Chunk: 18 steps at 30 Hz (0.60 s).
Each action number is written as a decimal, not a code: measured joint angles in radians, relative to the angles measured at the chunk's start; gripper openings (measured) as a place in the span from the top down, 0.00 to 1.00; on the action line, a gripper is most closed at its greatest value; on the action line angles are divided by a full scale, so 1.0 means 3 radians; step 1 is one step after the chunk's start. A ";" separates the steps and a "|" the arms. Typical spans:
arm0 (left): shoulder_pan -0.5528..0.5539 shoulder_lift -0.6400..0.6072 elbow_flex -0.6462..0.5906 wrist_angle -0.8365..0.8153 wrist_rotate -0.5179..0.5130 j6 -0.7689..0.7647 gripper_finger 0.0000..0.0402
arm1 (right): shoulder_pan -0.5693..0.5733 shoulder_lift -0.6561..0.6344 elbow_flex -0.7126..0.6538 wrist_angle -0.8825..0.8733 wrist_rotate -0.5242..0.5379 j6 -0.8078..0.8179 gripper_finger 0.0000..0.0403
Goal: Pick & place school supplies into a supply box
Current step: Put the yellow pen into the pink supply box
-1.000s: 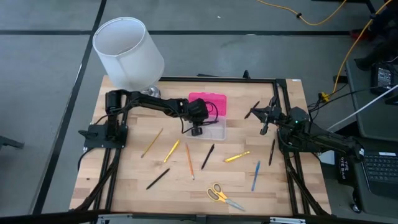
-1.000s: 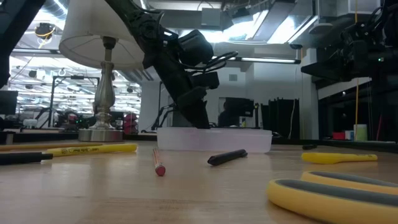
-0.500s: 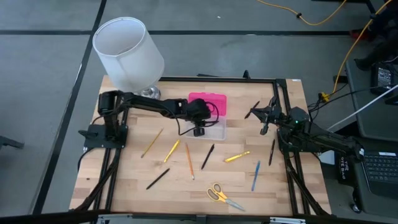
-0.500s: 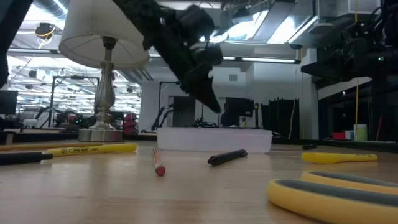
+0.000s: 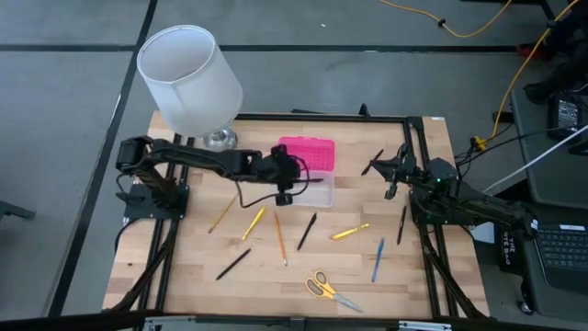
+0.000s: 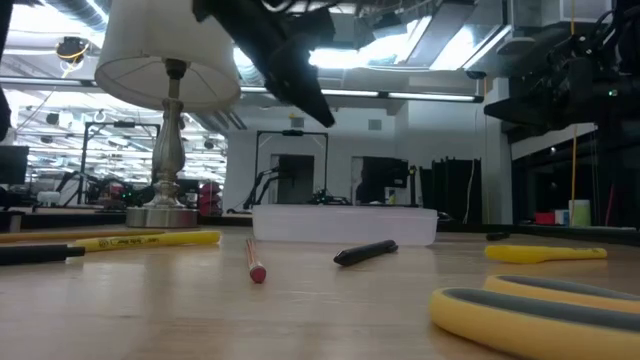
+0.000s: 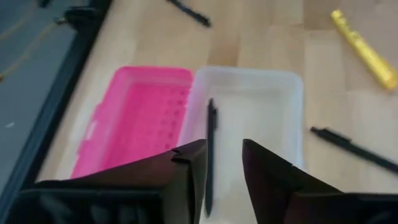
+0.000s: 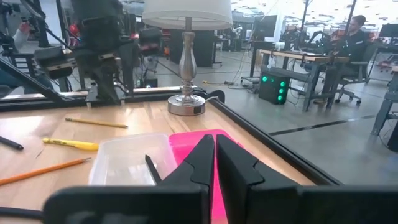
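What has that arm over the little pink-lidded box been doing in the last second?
The left gripper has risen from down at the clear supply box and pulled back toward its own side, fingers open and empty. A black pen lies in the box. The right gripper, shut, and the pencils and scissors on the table have not moved.
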 joint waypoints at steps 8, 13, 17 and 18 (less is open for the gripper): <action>-0.0334 -0.0338 -0.0647 0.0908 -0.0078 -0.0021 0.84 | 0.0000 -0.0001 0.0000 -0.0012 -0.0271 0.0101 0.98; -0.0552 -0.0468 -0.1076 0.1534 0.0028 -0.0028 0.87 | 0.0001 -0.0001 0.0001 -0.0113 -0.0331 0.0125 0.97; -0.0715 -0.0577 -0.1314 0.1774 -0.0046 -0.0229 0.89 | 0.0001 0.0003 0.0000 -0.0144 -0.0327 0.0108 0.99; -0.0749 -0.0608 -0.1369 0.1827 -0.0084 -0.0284 0.89 | 0.0001 0.0003 0.0001 -0.0144 -0.0327 0.0099 0.99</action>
